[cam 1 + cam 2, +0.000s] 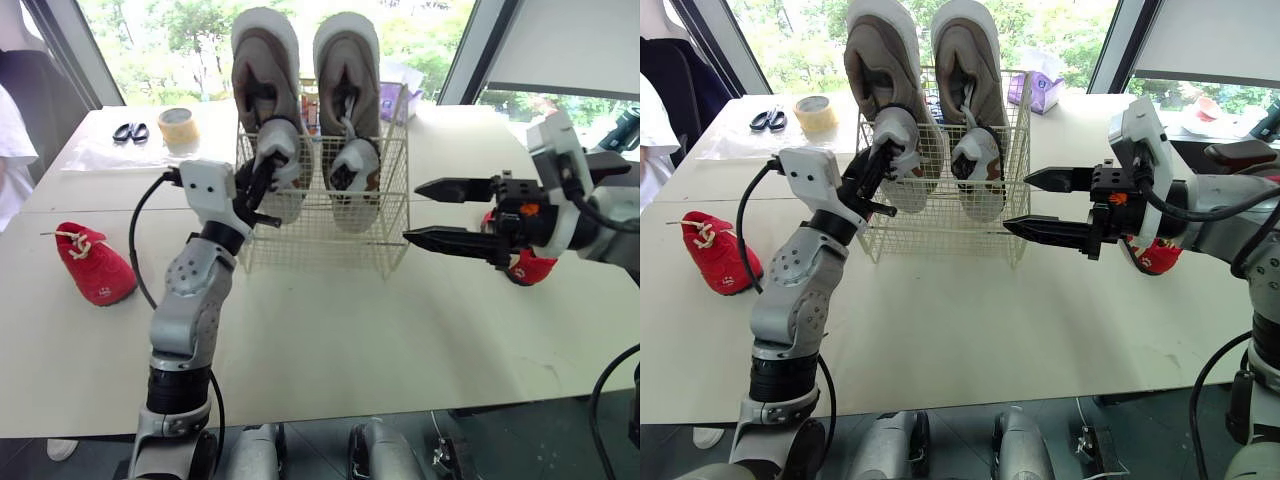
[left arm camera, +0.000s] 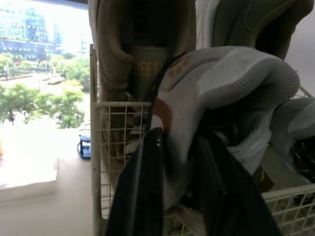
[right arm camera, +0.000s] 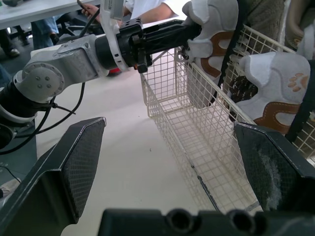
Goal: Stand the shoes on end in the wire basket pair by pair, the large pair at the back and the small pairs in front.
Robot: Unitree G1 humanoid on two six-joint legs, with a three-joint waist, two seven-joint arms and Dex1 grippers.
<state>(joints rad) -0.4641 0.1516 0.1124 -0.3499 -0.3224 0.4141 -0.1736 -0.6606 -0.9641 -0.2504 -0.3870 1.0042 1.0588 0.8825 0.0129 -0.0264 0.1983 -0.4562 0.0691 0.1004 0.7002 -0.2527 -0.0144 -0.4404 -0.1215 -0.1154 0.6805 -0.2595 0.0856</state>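
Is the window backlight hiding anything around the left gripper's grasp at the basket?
Left eye view: the bright window behind bleaches the large shoes at their white soles, but the left gripper on the small shoe reads fine. Left wrist view: window blown out, fingers dark against the shoe. Right wrist view: wire basket evenly lit.

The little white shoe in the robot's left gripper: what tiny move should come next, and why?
Probably ease it straight down a little. The left gripper holds the small shoe on end inside the wire basket, in front of the large pair, but it seems to sit slightly higher than its partner beside it.
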